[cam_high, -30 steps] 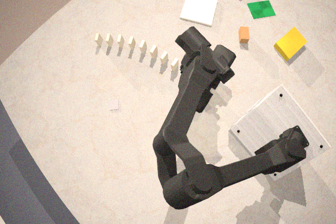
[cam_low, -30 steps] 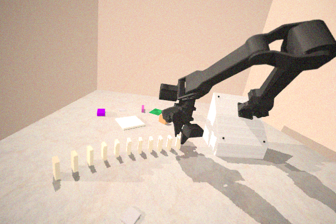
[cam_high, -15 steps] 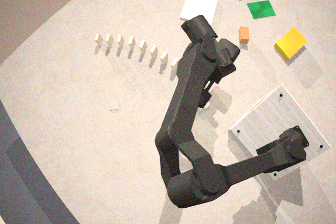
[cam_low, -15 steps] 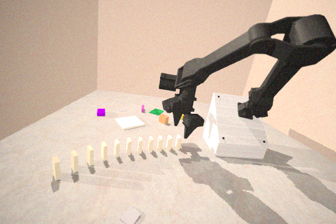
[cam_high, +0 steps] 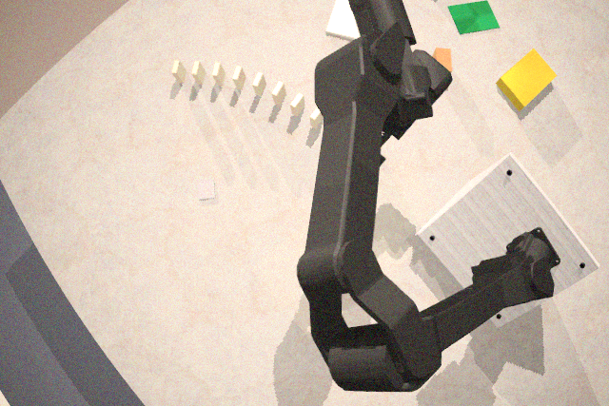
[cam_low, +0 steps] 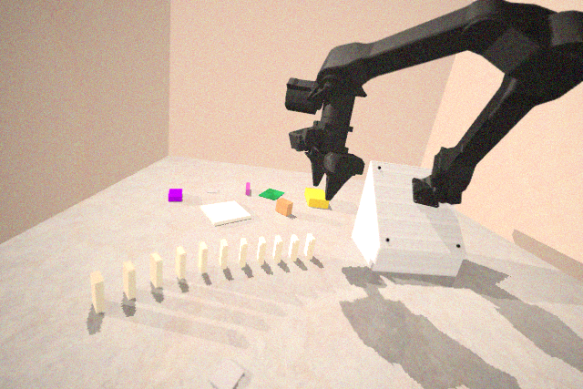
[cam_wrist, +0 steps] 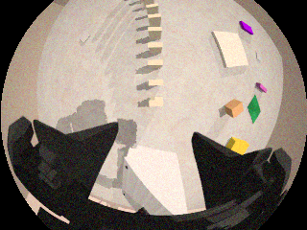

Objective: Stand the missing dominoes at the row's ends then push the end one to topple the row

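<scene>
Several cream dominoes stand upright in a gently curved row. The end domino at the far left of the row [cam_high: 177,70] [cam_low: 97,291] stands upright. The end domino nearest my gripper [cam_low: 309,246] [cam_wrist: 155,132] also stands upright, about in line with the row; the arm hides it in the top view. My gripper [cam_low: 322,191] [cam_wrist: 155,132] is open and empty, above the table and beyond that end of the row, touching no domino. No domino lies loose in view.
A large white wedge-shaped block [cam_high: 472,204] [cam_low: 414,220] [cam_wrist: 153,168] stands beside the row's near end. Beyond the row are a white slab [cam_high: 342,18] [cam_low: 226,212] [cam_wrist: 232,49], an orange block [cam_low: 283,207] [cam_wrist: 234,108], a yellow block [cam_high: 526,77], a green sheet [cam_high: 473,16], and pink and purple blocks.
</scene>
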Motion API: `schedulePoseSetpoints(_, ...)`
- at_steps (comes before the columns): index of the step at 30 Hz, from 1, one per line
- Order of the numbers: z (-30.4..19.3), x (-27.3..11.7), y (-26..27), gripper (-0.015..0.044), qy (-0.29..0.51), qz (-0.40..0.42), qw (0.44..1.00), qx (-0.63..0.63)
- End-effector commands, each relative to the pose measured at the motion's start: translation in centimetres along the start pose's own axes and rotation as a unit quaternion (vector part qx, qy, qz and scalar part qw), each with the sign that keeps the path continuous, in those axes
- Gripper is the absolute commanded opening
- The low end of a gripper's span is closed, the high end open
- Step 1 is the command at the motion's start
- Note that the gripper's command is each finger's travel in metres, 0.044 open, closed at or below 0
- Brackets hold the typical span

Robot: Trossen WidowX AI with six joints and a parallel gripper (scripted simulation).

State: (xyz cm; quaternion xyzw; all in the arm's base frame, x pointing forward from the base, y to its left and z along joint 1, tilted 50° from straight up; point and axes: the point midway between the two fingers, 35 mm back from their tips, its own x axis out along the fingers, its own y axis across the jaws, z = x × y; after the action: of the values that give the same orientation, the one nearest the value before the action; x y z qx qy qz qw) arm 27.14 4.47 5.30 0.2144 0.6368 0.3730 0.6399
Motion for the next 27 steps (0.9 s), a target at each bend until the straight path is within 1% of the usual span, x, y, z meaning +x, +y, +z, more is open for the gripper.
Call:
schedulePoseSetpoints(1,-0.5,1.3,0.0,0.0282,0.027,-0.005,0.991,0.134)
schedulePoseSetpoints(3,-0.8,2.0,0.0,0.023,0.041,-0.012,0.973,0.226)
schedulePoseSetpoints(6,-1.3,3.2,-0.1,0.0151,0.06,-0.028,0.931,0.359)
schedulePoseSetpoints(9,-1.9,4.3,-0.1,0.0072,0.074,-0.05,0.87,0.484)
schedulePoseSetpoints(12,-2.4,5.4,-0.2,0.0,0.083,-0.077,0.792,0.599)
schedulePoseSetpoints(14,-2.7,5.8,-0.2,0.0,0.084,-0.089,0.754,0.645)
schedulePoseSetpoints(15,-2.7,5.9,-0.2,0.0,0.084,-0.091,0.749,0.651)
schedulePoseSetpoints(27,-2.7,5.9,-0.2,0.0,0.084,-0.091,0.749,0.651)
